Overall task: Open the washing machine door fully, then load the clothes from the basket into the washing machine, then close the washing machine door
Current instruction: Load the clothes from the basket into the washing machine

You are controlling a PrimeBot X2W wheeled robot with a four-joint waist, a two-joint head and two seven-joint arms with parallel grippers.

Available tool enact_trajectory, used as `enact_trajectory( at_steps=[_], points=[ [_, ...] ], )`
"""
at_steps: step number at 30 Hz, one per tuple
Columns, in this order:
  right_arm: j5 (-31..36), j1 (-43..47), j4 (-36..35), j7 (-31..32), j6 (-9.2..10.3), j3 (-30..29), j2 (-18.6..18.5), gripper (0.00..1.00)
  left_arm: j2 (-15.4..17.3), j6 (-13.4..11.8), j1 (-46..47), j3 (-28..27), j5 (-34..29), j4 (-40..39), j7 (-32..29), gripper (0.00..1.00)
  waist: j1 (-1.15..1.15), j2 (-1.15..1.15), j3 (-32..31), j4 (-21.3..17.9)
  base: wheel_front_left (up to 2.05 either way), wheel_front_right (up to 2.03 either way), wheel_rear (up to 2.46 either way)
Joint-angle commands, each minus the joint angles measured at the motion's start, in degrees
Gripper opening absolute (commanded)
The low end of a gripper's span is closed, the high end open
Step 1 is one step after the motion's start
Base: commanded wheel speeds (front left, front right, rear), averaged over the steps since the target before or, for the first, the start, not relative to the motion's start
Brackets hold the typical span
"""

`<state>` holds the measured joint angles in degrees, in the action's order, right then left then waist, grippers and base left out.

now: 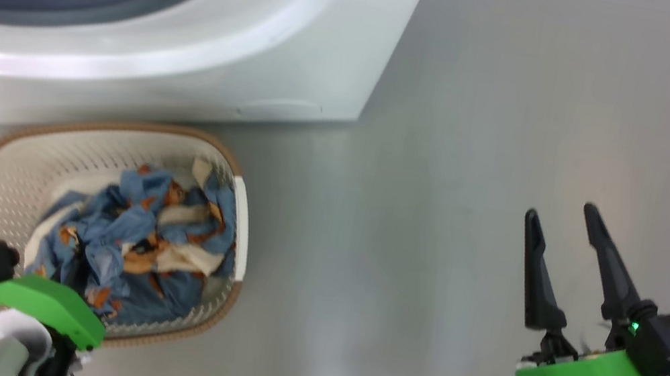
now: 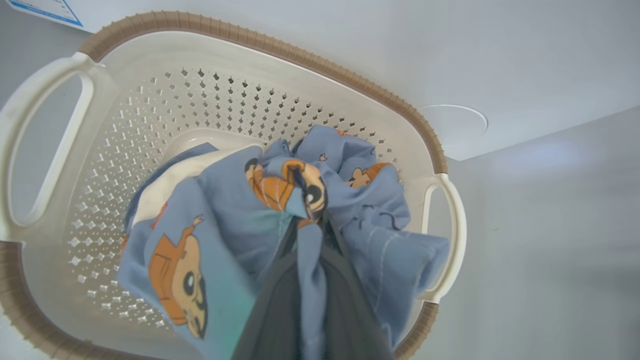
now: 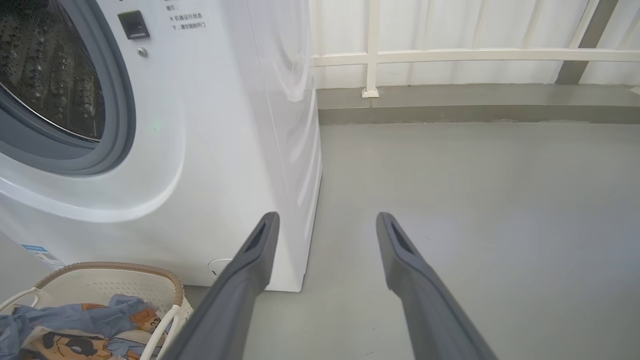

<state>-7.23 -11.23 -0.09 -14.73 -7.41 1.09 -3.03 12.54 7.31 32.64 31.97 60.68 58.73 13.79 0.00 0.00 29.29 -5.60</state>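
Dark fingers (image 2: 350, 305) of the left claw (image 2: 311, 227) are seen pressed together, and a fold of the clothes (image 2: 235, 200) is pinched between them: blue fabric, orange-brown bear faces, gathered right up at the tips. From that grip the cloth is spread back down into the basket (image 2: 210, 95), where the rest of the bundle is piled, with bits of white cloth mixed into the blue. The basket is set on the grey floor (image 1: 436, 232), just in front of the washing machine (image 1: 230, 41), its brown rim close to the white front panel; whether the two are touching cannot be told. A round cap (image 2: 452, 125) and the corner of a blue label sticker (image 2: 45, 10) are picked out low on that panel. Higher up, the steel drum (image 3: 50, 65) is seen, ringed by the grey gasket (image 3: 122, 130). Over on the other side, the right claw (image 1: 561, 211) is spread wide and nothing is gripped by it; it is hung over bare floor, well apart from the basket, off the machine's corner. Beyond it, a white railing (image 3: 450, 55) is seen along the far edge of the floor.
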Motion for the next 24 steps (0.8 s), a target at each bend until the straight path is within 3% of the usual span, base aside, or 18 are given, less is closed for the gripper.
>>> enact_trajectory(
  at_steps=[1, 9, 21, 24],
  points=[
    [-0.58, 1.72, -1.0, -0.27, -0.08, 1.37, 0.15, 1.0, 1.93, 0.18, -1.86, -1.35, -0.1, -1.23, 0.93, 0.0, 0.0, 0.0, -6.66, 2.24, 0.0, 0.0, 0.0],
    [-0.94, 4.65, -0.11, -0.27, -0.08, 1.18, -0.02, 1.0, 2.41, -2.96, -9.51, -8.4, -7.71, -12.46, 1.18, 0.0, 0.0, 0.0, -12.96, 3.35, 0.0, 0.0, 0.0],
    [-1.44, 9.07, 0.76, -0.27, -0.08, 1.06, -0.73, 1.0, -1.13, -8.91, -26.63, -18.33, -23.81, -34.53, 1.2, 0.0, 0.0, 0.0, -20.87, 4.19, 0.0, 0.0, 0.0],
    [-1.25, 9.66, 0.83, -0.27, -0.08, 1.09, -0.95, 1.0, -1.93, -9.22, -28.22, -19.55, -25.42, -36.8, 1.2, 0.0, 0.0, 0.0, -21.52, 4.49, 0.0, 0.0, 0.0]
  ],
)
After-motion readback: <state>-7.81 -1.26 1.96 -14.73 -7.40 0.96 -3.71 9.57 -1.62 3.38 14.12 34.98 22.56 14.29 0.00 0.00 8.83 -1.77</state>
